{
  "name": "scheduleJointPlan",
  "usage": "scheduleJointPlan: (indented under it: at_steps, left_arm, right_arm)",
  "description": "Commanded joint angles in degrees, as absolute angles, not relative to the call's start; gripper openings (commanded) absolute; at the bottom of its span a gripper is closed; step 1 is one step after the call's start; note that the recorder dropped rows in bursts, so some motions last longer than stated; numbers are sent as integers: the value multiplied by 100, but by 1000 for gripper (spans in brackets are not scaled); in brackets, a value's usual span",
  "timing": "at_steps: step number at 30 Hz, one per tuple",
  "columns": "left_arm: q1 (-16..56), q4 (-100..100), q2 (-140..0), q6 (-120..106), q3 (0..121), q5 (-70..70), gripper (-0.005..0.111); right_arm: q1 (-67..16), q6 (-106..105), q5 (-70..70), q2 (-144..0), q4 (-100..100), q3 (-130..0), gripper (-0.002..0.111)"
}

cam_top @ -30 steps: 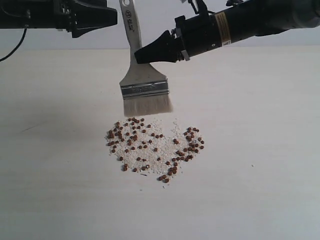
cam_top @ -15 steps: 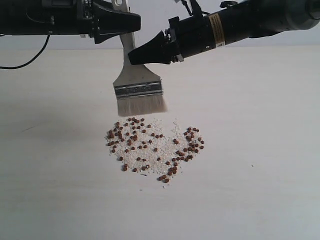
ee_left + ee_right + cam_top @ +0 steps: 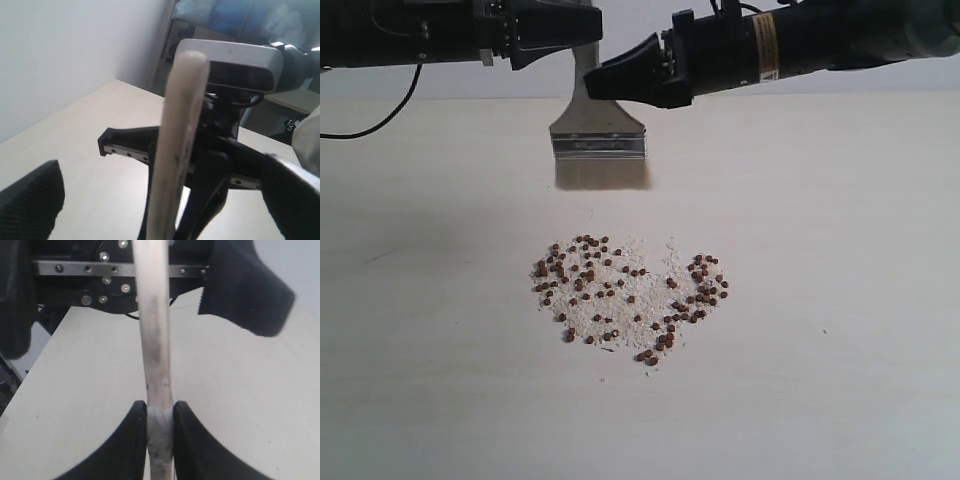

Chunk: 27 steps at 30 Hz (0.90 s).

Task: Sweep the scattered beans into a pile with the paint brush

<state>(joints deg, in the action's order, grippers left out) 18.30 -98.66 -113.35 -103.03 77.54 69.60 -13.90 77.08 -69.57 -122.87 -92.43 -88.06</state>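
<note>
Paint brush [image 3: 599, 143] in clamped right fingers [image 3: 127, 445], well clear of beans [image 3: 705, 290]; left fingers [image 3: 30, 205] apart

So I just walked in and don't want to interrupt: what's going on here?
The right gripper is shut on the paint brush, holding it upright by the handle. The bristles point down, beyond the beans and clear of them. The left gripper is open, its fingers either side of the handle's upper part. The beans lie in a loose patch on the table, not yet piled.
</note>
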Motion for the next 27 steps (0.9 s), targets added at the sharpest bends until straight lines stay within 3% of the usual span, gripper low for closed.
scheduleJointPlan:
  at_steps: [1, 12, 20, 23, 27]
  left_arm:
    - [1836, -9995, -11332, -10305, 7734, 6996, 105]
    - [1848, -9995, -11332, -10365, 7747, 6996, 100]
    - [2006, -9995, -11332, -10193, 7747, 6996, 67]
    - [1995, -9995, -11332, -10193, 7747, 6996, 50]
    - [1995, -9995, -11321, -10168, 7839, 6996, 38]
  right_arm:
    - [-1154, 7828, -6996, -12267, -9053, -8840, 0]
    - [-1205, 8009, -6996, -12281, -9110, -8840, 0]
    - [-1267, 8009, -6996, -12281, -9149, -8840, 0]
    - [-1267, 8033, -6996, -12281, -9477, -8840, 0]
    - [-1267, 8119, -6996, -12281, -9494, -8840, 0]
